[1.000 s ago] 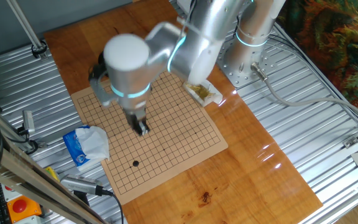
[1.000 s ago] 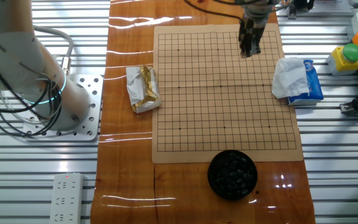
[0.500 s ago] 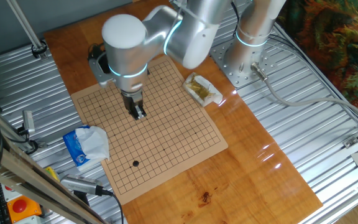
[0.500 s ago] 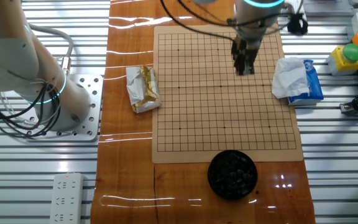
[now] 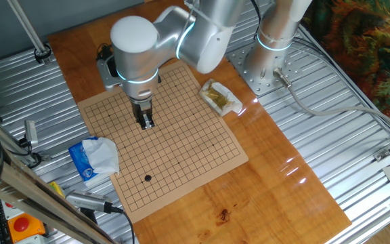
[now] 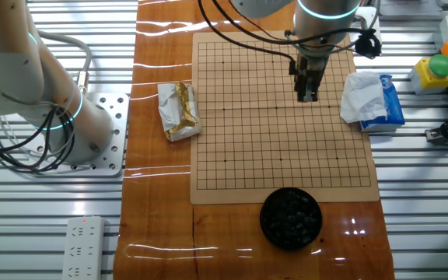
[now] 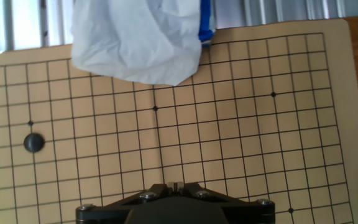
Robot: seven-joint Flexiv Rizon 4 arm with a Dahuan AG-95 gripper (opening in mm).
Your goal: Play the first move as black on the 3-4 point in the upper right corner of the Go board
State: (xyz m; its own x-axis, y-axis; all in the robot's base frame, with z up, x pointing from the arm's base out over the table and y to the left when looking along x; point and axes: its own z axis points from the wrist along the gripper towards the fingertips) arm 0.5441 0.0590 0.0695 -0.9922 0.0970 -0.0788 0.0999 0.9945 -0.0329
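Note:
The Go board (image 5: 195, 135) lies on the wooden table and also shows in the other fixed view (image 6: 247, 140). One black stone (image 5: 147, 178) sits on a crossing near the board's corner by the tissue pack. In the hand view the stone (image 7: 34, 142) is one line from a star point. In the other fixed view the arm hides the stone. My gripper (image 5: 145, 122) hangs over the board's middle part, well away from the stone. It also shows in the other fixed view (image 6: 307, 93) and in the hand view (image 7: 175, 185). Its fingers are shut together with nothing between them.
A black bowl of stones (image 6: 290, 218) stands off one board edge. A blue tissue pack with white tissue (image 5: 93, 157) overlaps the board's side (image 7: 135, 40). A snack wrapper (image 5: 221, 98) lies on the opposite side. The arm's base (image 5: 269, 61) is behind the board.
My gripper has moved away from the stone's corner toward the board's middle. The black stone has stayed where it lies.

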